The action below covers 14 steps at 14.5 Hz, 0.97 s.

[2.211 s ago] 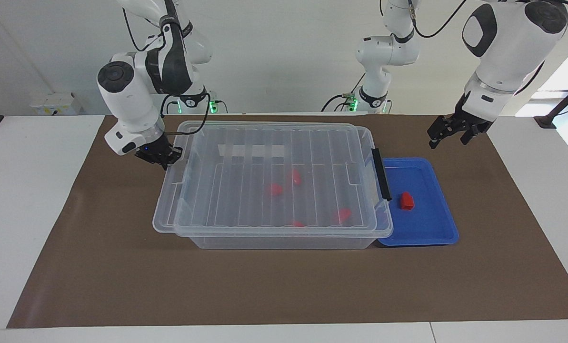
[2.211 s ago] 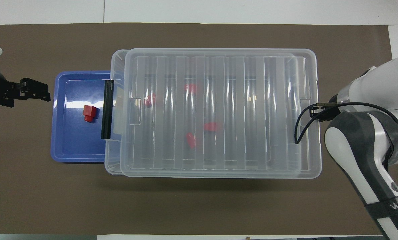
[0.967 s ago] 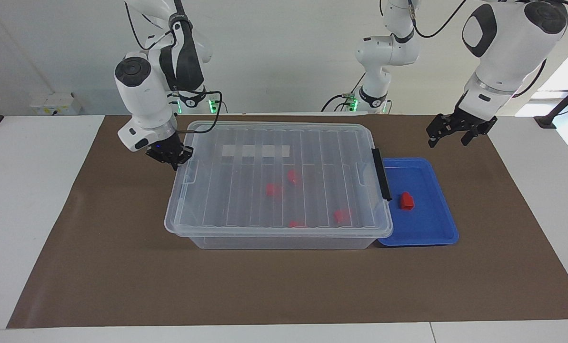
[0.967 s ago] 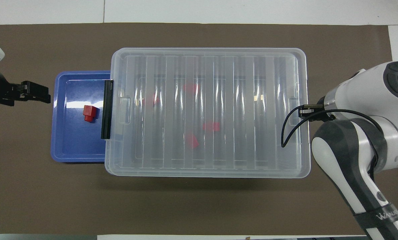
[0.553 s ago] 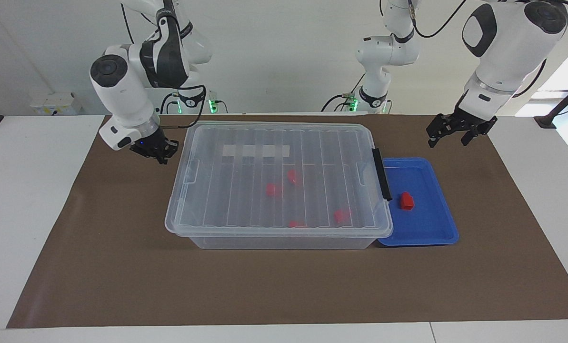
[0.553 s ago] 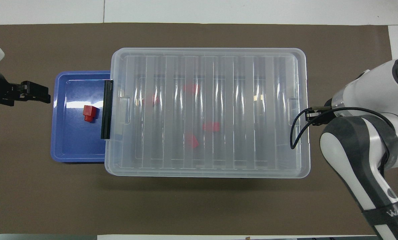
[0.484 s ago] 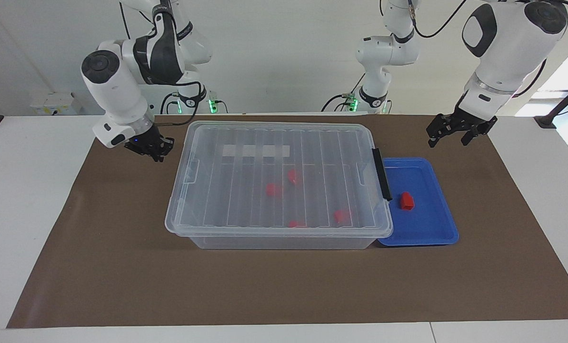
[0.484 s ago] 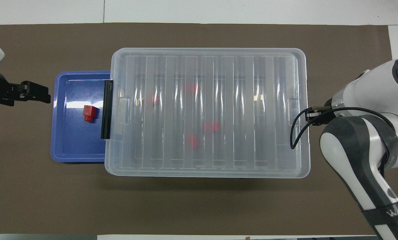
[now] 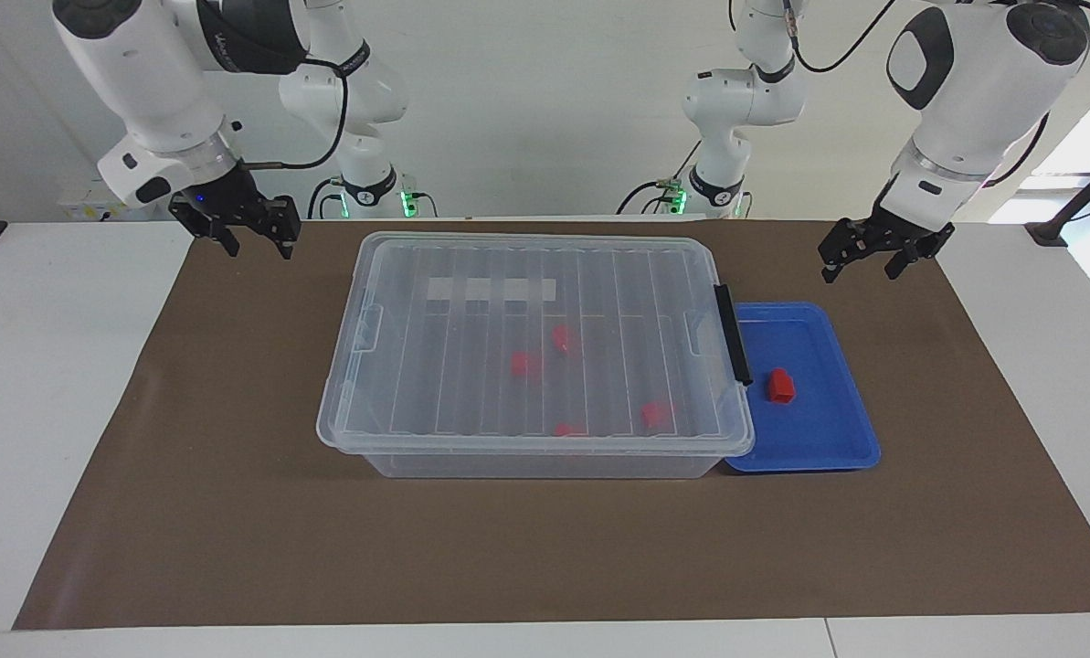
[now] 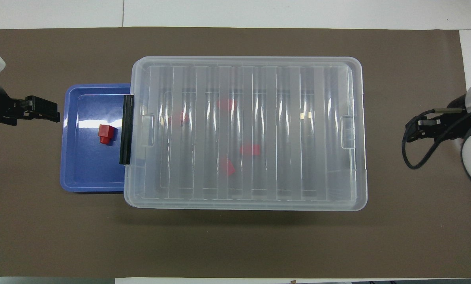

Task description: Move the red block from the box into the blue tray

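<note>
One red block (image 9: 779, 386) lies in the blue tray (image 9: 819, 448), also seen from overhead (image 10: 106, 134) in the tray (image 10: 81, 177). The tray sits against the box (image 9: 471, 366) at the left arm's end. The box's clear lid lies flat and shut on it (image 10: 298, 118). Several more red blocks (image 9: 525, 365) show through the lid inside the box (image 10: 250, 149). My right gripper (image 9: 254, 233) (image 10: 415, 132) is open and empty, raised over the mat's edge beside the box. My left gripper (image 9: 860, 263) (image 10: 53, 110) waits open and empty above the mat beside the tray.
A brown mat (image 9: 234, 512) covers the white table (image 9: 51, 366). A black latch (image 9: 732, 334) runs along the box's end next to the tray. A white label strip (image 9: 490, 289) shows on the box's side nearer the robots.
The right gripper slid the lid square onto the box, let go, then rose and drew back toward the right arm's end of the table. The left arm has not moved.
</note>
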Motion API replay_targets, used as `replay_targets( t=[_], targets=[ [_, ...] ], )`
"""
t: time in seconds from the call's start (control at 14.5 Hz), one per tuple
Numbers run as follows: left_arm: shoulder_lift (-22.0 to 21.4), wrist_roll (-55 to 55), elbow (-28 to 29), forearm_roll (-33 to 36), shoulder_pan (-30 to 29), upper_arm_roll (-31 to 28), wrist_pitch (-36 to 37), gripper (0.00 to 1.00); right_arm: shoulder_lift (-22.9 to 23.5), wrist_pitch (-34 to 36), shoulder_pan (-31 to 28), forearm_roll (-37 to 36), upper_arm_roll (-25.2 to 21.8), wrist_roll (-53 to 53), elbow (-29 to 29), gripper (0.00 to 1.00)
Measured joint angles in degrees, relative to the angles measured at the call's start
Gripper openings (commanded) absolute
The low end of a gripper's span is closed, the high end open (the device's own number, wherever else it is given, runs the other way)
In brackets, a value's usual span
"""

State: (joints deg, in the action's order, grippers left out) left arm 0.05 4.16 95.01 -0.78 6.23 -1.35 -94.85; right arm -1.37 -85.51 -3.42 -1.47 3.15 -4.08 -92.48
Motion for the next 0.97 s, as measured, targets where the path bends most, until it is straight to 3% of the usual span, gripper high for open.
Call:
replay_targets(
  t=[0.28, 0.97],
  targets=[
    [0.0, 0.0, 0.0, 0.0, 0.0, 0.0, 0.0, 1.0, 0.1, 0.1, 0.0, 0.1, -3.1, 0.1, 1.2, 1.0],
    [0.0, 0.0, 0.0, 0.0, 0.0, 0.0, 0.0, 1.0, 0.4, -1.0, 0.3, 0.1, -2.6, 0.1, 1.2, 1.0]
  ],
)
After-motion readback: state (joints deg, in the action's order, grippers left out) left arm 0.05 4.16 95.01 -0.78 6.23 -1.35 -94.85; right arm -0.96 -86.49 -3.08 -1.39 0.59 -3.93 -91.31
